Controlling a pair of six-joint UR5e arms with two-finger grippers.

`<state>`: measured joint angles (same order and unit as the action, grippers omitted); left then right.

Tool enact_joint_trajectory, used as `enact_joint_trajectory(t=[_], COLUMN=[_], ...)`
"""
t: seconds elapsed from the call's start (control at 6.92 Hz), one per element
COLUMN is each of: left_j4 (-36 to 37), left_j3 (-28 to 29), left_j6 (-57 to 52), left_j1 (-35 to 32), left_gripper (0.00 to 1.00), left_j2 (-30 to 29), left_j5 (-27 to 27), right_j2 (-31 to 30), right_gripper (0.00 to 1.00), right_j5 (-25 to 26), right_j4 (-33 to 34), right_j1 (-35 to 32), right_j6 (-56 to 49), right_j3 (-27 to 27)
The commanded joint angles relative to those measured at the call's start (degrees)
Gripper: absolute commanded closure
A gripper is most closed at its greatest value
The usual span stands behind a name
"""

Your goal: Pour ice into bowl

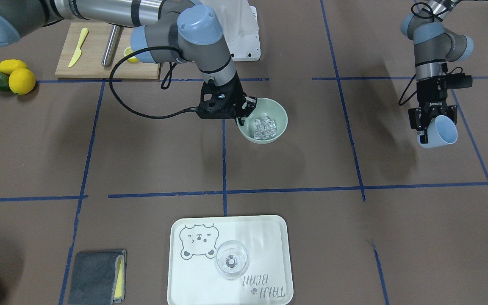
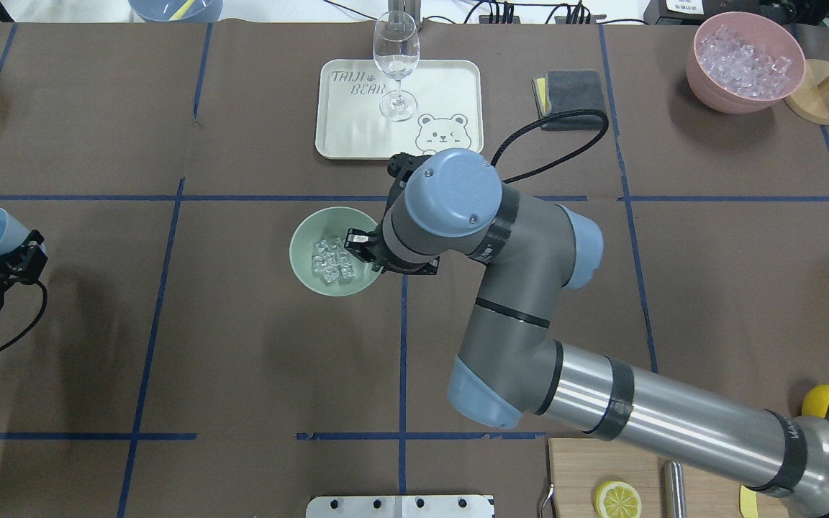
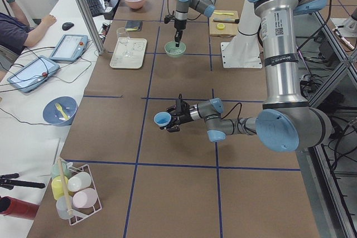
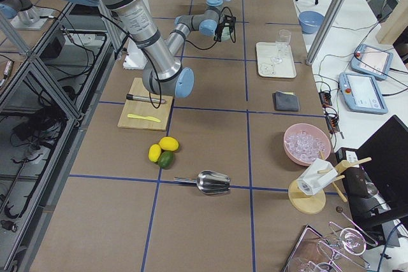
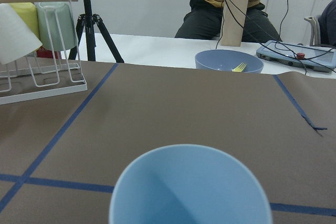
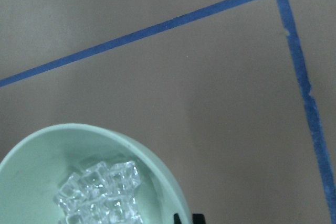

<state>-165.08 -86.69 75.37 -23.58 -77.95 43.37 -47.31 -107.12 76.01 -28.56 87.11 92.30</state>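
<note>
The pale green bowl (image 1: 281, 120) is held in the air above the table's middle and holds the ice (image 1: 265, 127), a heap of clear cubes, also seen from overhead (image 2: 333, 260) and in the right wrist view (image 6: 100, 192). My right gripper (image 1: 242, 120) is shut on the bowl's rim (image 6: 165, 179) at its side nearest the robot's right. My left gripper (image 1: 432, 129) is far off to the robot's left, shut on a light blue cup (image 1: 441, 131) held tilted above the table. The cup (image 5: 189, 187) looks empty in the left wrist view.
A white tray (image 2: 450, 86) with a wine glass (image 2: 395, 68) lies beyond the bowl. A grey cloth (image 2: 569, 93) and a pink bowl of ice (image 2: 744, 61) sit at the far right. A cutting board (image 1: 100, 59), lemons (image 1: 20, 78) and a metal scoop (image 4: 210, 181) lie on the robot's right.
</note>
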Motion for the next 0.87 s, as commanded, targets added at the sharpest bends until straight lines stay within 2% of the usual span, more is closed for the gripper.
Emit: enact_joint_trajectory(t=[0.0, 0.29, 0.43, 0.58, 0.72], left_j4=[0.29, 1.43, 1.43, 1.69, 1.70], left_j3=[1.43, 1.52, 1.52, 1.61, 1.44], left_j6=[0.48, -0.14, -1.27, -1.37, -2.33], left_j1=[1.87, 2.31, 2.31, 2.31, 2.31], left_gripper=[1.00, 0.86, 0.67, 0.01, 0.00], left_j2=[-0.63, -0.54, -0.54, -0.54, -0.37], left_j5=[-2.32, -2.33, -2.33, -2.33, -2.24], right_j2=[-6.28, -10.68, -11.31, -11.40, -12.62], right_gripper=[1.00, 1.00, 1.00, 1.00, 1.00], right_j5=[-2.82, -5.11, -5.20, -5.20, -6.60], right_j4=[0.72, 0.72, 0.72, 0.72, 0.72], right_j1=[-3.34, -6.15, -6.60, -7.12, -8.52], right_j6=[-1.77, -3.61, -4.40, -5.19, -5.63], right_j3=[5.33, 9.45, 9.91, 9.91, 10.26])
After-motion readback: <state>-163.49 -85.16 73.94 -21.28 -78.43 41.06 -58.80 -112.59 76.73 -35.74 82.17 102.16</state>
